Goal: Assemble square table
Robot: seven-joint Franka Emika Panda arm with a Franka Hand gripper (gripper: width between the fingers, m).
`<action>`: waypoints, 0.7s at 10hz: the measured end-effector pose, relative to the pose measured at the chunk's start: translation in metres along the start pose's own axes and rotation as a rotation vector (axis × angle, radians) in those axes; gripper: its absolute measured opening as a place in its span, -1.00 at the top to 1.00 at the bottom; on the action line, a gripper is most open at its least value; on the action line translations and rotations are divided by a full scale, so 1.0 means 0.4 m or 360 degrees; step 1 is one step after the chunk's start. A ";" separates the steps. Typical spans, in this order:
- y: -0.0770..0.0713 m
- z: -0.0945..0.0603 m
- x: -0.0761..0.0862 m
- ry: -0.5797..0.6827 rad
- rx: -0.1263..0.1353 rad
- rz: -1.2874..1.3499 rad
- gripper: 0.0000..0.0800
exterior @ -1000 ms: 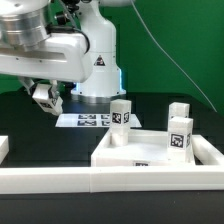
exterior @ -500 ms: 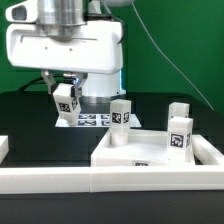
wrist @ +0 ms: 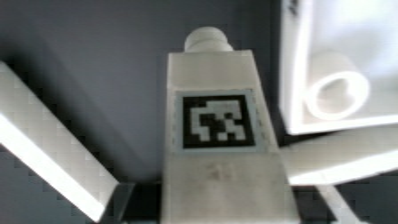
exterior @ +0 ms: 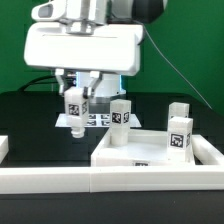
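Roughly 3 of 4 legs looked done: leg 1 (exterior: 121, 122) stood at the tabletop's (exterior: 150, 152) far corner on the exterior view's left, legs 2 (exterior: 180, 136) and 3 (exterior: 178, 111) stood upright on its right side. Whether they were screwed home couldn't be told. Leg 4 (exterior: 74, 108) was in the gripper (exterior: 76, 92), fingers closed narrow on its upper end, hanging upright above the black table (exterior: 30, 125), just beside the tabletop's left edge and not yet over it. The wrist view showed the same leg (wrist: 221, 120) tag-side up between the pads, with a round hole (wrist: 331, 94) in the tabletop close by, likely its socket. Left: carry over, seat, twist in. Nearby: marker board (exterior: 100, 120) behind the held leg, white rail (exterior: 60, 180) along the front. Leg 1 sat close to the carry path and could get clipped.
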State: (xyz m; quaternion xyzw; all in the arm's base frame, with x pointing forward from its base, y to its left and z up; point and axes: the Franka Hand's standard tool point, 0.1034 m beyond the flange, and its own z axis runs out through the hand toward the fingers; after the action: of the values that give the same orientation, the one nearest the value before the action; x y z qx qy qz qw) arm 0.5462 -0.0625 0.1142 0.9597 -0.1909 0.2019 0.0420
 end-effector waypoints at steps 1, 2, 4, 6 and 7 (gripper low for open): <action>-0.024 0.001 -0.003 0.0016 0.0008 -0.0015 0.27; -0.022 0.002 -0.005 0.0012 0.0005 -0.0029 0.27; -0.027 0.002 -0.005 0.0011 0.0009 -0.0026 0.27; -0.092 -0.010 0.018 0.0041 0.0056 -0.0060 0.27; -0.121 -0.013 0.028 0.0055 0.0075 -0.0081 0.27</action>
State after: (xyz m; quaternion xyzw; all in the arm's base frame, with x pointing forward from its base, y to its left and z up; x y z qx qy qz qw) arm 0.5723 -0.0208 0.1235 0.9613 -0.1607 0.2219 0.0277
